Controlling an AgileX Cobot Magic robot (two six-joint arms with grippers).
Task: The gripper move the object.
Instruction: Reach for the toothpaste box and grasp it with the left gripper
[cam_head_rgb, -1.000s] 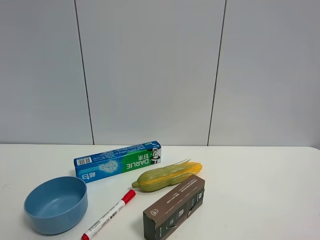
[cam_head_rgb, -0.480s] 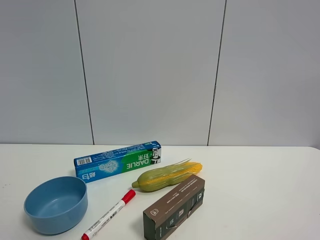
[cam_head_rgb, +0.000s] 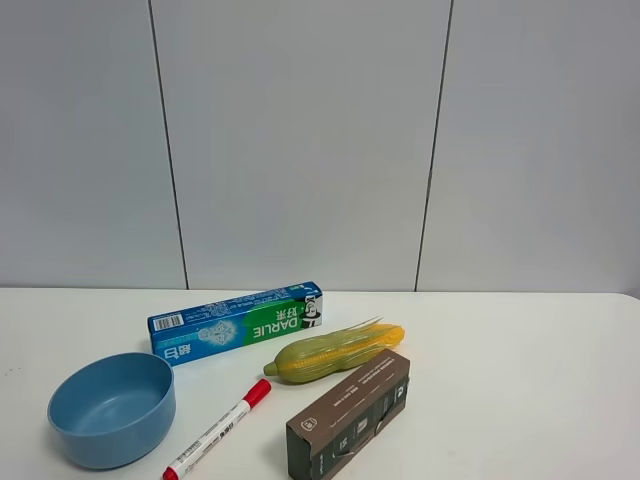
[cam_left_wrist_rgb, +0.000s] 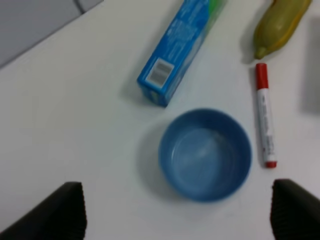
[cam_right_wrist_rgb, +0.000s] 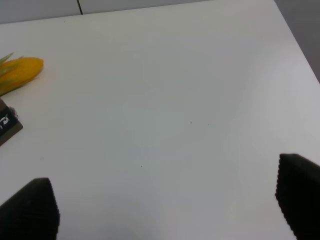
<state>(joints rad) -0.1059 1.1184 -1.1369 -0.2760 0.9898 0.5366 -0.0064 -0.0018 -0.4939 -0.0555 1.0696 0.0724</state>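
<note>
White bench (cam_head_rgb: 520, 380) – Darlie toothpaste carton (cam_head_rgb: 236, 322) flat beyond blue bowl (cam_head_rgb: 111, 408), untouched; left fingers (cam_left_wrist_rgb: 65, 212), right fingers (cam_right_wrist_rgb: 35, 207) spread, empty – ready to approach.

- Exterior high: faces the wall (cam_head_rgb: 300, 140) from the front, well back; bowl (cam_head_rgb: 112, 408) at 7 o'clock
- Left wrist: looks down from nearer, sharing that bowl
- Right wrist: looks down, sharing the corn (cam_right_wrist_rgb: 20, 70)

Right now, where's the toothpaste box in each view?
Exterior high: toothpaste box lies behind the bowl, left of the corn.
Left wrist: toothpaste box, barcode end nearest the bowl.
Right wrist: not in it.
Shared landmark: the corn, seen in all three views.
</note>
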